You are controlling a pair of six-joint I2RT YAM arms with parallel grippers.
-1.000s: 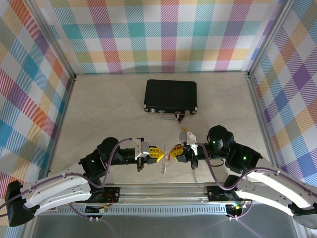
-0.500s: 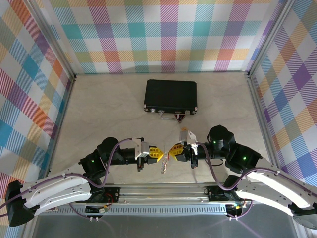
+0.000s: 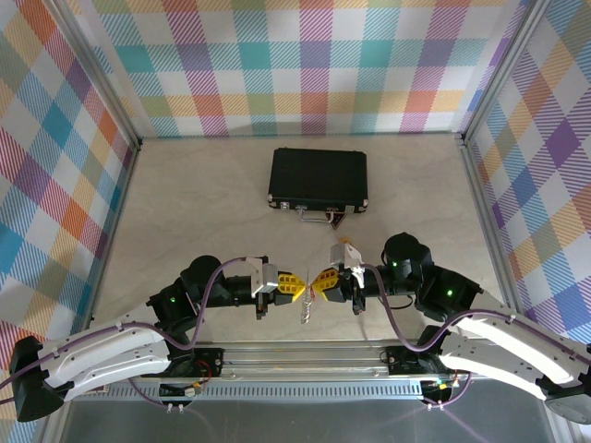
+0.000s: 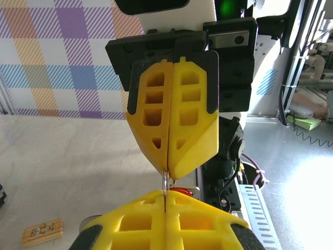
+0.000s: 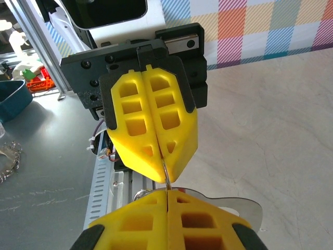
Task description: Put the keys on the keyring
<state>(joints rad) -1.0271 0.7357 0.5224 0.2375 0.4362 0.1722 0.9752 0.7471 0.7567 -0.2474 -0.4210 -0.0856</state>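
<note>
- Grey keyring [image 3: 305,311] is hanging just under the meeting fingertips, over the table [image 3: 185,212].
- Left claw [image 3: 297,288] and right claw [image 3: 322,281] are pressing tip to tip, each squeezed together on a thin metal edge; which piece each is pinching cannot be told.
- Key [image 4: 182,192] is showing its red head between the tips.
- Case [image 3: 319,178] is lying well beyond.

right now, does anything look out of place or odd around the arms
Nothing is spilled or broken. The odd part: the left pincer and right pincer are both shut, tip to tip, pinching one thin metal piece between them. A small orange tag lies loose on the table nearby.
</note>
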